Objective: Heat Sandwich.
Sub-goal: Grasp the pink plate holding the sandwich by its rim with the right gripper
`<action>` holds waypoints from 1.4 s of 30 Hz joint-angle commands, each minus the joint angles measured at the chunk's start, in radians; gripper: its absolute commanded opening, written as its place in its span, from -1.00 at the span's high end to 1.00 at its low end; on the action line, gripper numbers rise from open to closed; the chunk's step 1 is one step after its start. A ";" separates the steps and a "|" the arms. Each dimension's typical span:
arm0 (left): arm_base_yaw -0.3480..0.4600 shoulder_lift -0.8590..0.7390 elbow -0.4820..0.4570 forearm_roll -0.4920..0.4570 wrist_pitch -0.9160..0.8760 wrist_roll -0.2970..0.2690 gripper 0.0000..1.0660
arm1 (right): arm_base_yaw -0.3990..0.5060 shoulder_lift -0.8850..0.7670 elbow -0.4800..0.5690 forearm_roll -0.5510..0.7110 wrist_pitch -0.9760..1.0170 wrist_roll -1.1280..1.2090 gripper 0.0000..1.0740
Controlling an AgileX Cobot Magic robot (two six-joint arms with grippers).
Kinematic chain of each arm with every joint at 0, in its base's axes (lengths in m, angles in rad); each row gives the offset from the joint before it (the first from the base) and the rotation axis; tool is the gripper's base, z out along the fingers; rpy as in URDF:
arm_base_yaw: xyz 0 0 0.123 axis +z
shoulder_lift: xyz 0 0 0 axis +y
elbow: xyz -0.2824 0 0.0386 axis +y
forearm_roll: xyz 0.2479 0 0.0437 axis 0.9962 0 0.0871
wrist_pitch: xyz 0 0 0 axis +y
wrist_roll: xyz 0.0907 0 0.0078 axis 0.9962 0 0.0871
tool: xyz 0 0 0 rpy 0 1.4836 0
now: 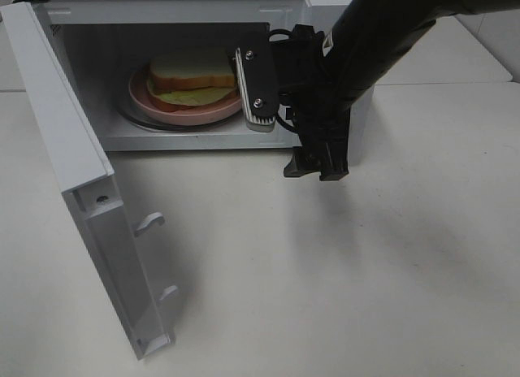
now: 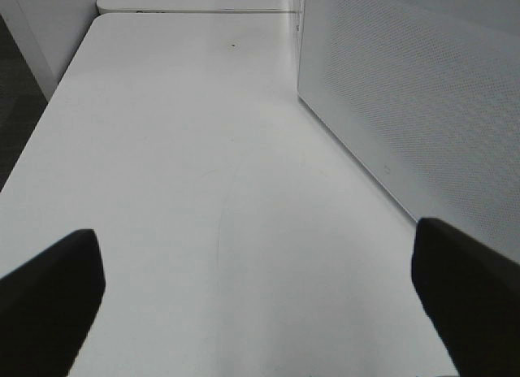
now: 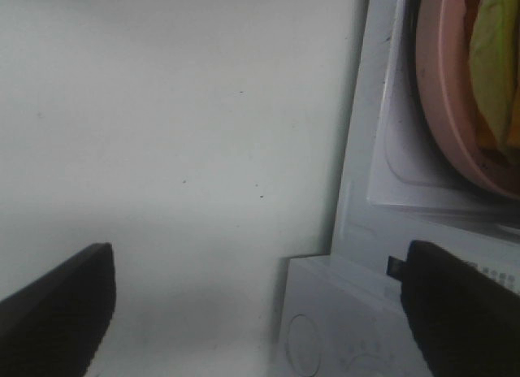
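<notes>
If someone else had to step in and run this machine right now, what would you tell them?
Left gripper: open, empty, over the table.
Right gripper: open, empty, at the microwave opening.
Sandwich sits on the pink plate inside; door is wide open.
Done: loading. Left, probably: shut the door, start heating.

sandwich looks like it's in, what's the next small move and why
Probably draw the right gripper back from the microwave mouth. The sandwich already sits on the pink plate inside, the jaws are open and empty, and the door stands wide open, needing room to shut.
</notes>
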 commanded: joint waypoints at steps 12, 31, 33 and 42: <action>-0.005 -0.022 0.001 0.003 -0.005 0.001 -0.82 | 0.044 0.185 -0.229 -0.027 -0.015 -0.026 -0.64; -0.005 -0.022 0.001 0.003 -0.005 0.001 -0.82 | 0.056 0.453 -0.533 -0.050 -0.019 -0.025 -0.59; -0.005 -0.022 0.001 0.003 -0.005 0.001 -0.82 | 0.056 0.493 -0.568 -0.050 -0.018 -0.025 -0.59; -0.005 -0.022 0.001 0.003 -0.005 0.001 -0.82 | 0.056 0.598 -0.711 -0.088 0.029 0.009 -0.59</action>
